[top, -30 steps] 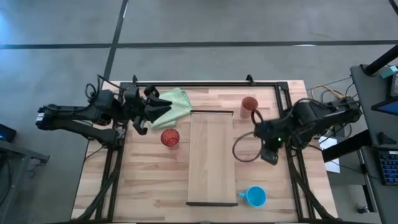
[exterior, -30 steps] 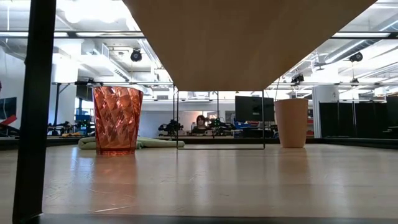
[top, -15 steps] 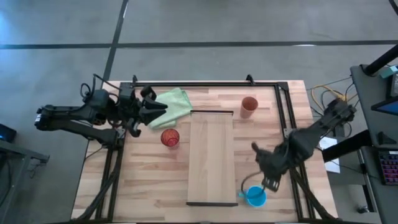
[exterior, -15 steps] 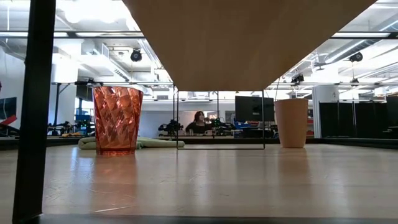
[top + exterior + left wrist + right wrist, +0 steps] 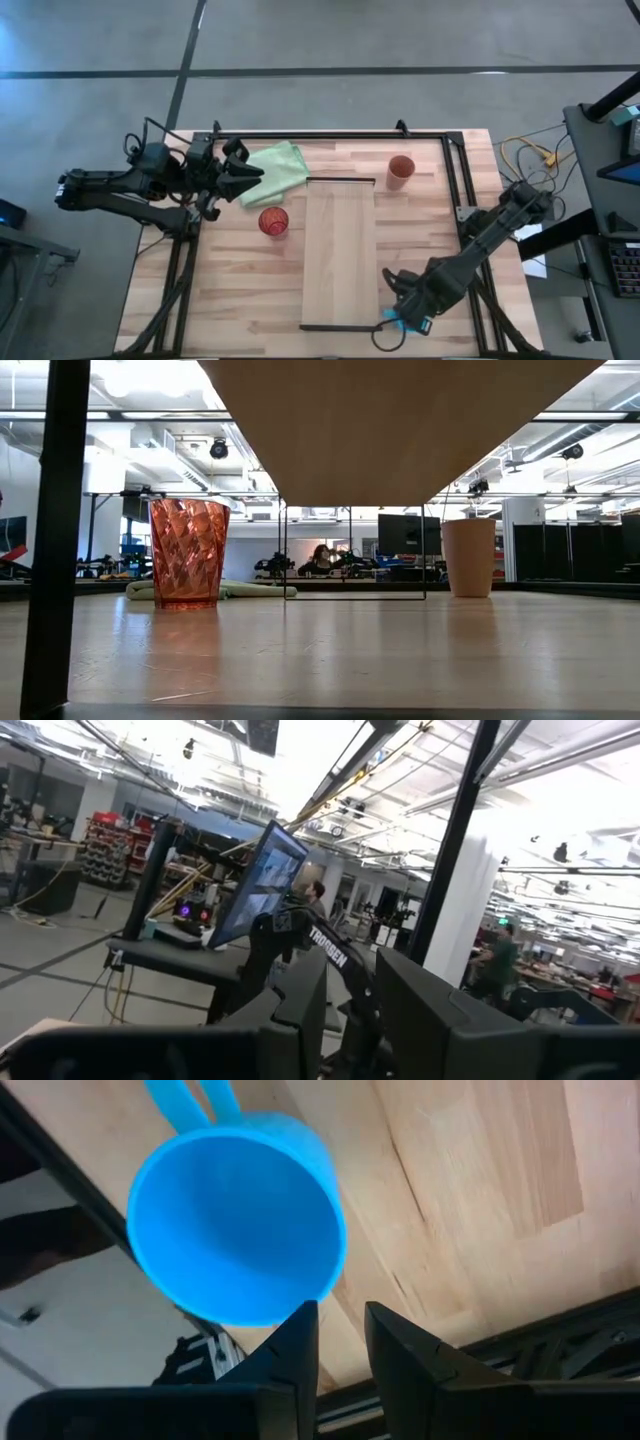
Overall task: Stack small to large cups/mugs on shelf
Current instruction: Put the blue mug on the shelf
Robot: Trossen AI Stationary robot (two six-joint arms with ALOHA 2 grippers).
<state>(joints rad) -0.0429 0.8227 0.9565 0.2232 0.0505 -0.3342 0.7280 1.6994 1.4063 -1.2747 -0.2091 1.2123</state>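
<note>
The bright blue mug (image 5: 235, 1230) stands upright near the table's near edge, right of the shelf (image 5: 338, 250). In the high view only a sliver of the blue mug (image 5: 407, 321) shows under my right gripper (image 5: 400, 305). My right gripper (image 5: 340, 1308) hovers above it with a narrow gap between the fingers, just over the rim opposite the handle. The translucent red cup (image 5: 273, 221) stands left of the shelf. The terracotta cup (image 5: 401, 170) stands at the shelf's far right. My left gripper (image 5: 255, 172) waits, slightly open, over the green cloth (image 5: 285, 162). My right gripper comes at the blue mug from above, pointing down. One fingertip (image 5: 300, 1325) stands right at the rim (image 5: 305, 1295) on the side away from the handle. I cannot tell whether it touches. The mug stands on the table.
The shelf is a raised board; its underside (image 5: 400, 420) and a dark leg (image 5: 55, 530) show in the low view, with the red cup (image 5: 188, 553) and terracotta cup (image 5: 468, 557) beyond. A black frame (image 5: 330, 135) runs along the far edge. A person (image 5: 322, 557) sits in the room behind.
My right arm has swung from the table's right side, near the terracotta cup, toward the near edge and come down over the blue mug, now covering most of it in the high view. The cups have stayed where they were.
</note>
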